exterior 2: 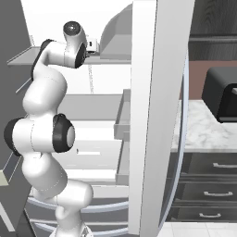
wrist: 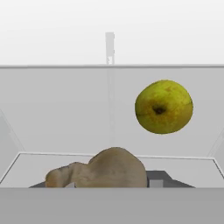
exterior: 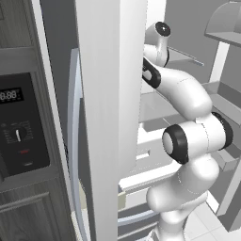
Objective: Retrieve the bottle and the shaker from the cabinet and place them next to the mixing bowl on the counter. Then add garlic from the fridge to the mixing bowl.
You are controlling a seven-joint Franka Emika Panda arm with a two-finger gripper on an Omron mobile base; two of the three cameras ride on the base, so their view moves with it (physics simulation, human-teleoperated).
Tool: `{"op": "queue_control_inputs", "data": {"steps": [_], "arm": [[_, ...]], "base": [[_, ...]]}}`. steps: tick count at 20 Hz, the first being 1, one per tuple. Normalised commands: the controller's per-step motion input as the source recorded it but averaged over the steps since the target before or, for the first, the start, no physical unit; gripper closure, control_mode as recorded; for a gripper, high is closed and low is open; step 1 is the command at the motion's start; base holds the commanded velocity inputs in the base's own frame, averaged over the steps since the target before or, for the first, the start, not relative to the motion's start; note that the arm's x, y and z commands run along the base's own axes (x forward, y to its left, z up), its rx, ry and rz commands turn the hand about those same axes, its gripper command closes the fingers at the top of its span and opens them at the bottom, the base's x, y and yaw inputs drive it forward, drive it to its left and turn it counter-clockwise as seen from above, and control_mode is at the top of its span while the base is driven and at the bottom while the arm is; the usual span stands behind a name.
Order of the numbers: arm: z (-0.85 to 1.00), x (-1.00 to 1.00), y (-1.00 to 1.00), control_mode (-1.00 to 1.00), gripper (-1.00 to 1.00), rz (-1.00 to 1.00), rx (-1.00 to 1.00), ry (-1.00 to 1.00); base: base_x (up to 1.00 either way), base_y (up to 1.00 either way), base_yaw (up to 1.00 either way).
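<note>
Two items are seen on the fridge shelf (wrist: pixel 109 109) in the hand view: a yellow-green apple (wrist: pixel 163 106) farther in to the right, and the beige, lumpy garlic (wrist: pixel 105 169) at the near edge, between the gripper's fingers. Garlic is judged light, firm and papery, likely to roll, so it is best taken across its widest bulge. Whether the fingers are touching it cannot be told.

arm (exterior: pixel 188 99): glossy white, rounded segments | joints: dark bands, black caps
</note>
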Motion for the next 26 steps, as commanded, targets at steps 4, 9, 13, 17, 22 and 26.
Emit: {"op": "queue_control_inputs", "data": {"steps": [4, 9, 13, 17, 22, 26], "arm": [[0.00, 0.00, 0.00, -1.00, 1.00, 0.00, 0.00, 0.00], [0.00, -0.38, 0.00, -1.00, 1.00, 0.00, 0.00, -0.02], [0.00, -1.00, 0.00, -1.00, 1.00, 0.00, 0.00, -0.11], [0.00, -1.00, -0.06, -1.00, 1.00, 0.00, 0.01, -0.11], [0.00, -1.00, -0.17, -1.00, 1.00, -0.01, 0.02, -0.08], [0.03, -1.00, -0.15, -1.00, 1.00, -0.05, 0.01, -0.01]], "base": [[0.00, 0.00, 0.00], [0.00, 0.00, 0.00], [0.00, 0.00, 0.00], [0.00, 0.00, 0.00], [0.00, 0.00, 0.00], [0.00, 0.00, 0.00]]}}
